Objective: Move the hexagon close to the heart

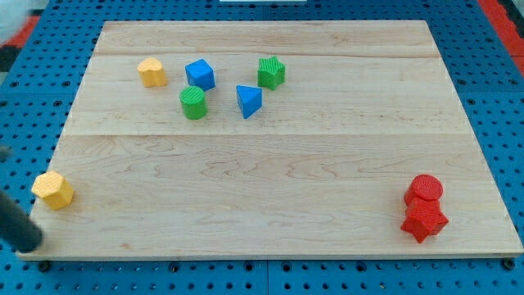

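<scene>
The yellow hexagon (pixel 53 190) sits at the board's left edge, low in the view. The yellow heart (pixel 151 72) lies near the view's top left, far above and to the right of the hexagon. My dark rod comes in from the view's left edge, and my tip (pixel 31 244) is below and slightly left of the hexagon, a short gap away and not touching it. The tip is at the board's bottom-left corner.
A blue cube (pixel 200 74), a green cylinder (pixel 193 103), a blue triangular block (pixel 249 101) and a green star (pixel 271 72) cluster right of the heart. A red cylinder (pixel 424 188) and a red star (pixel 424 220) touch at the bottom right. The wooden board (pixel 270 180) rests on blue pegboard.
</scene>
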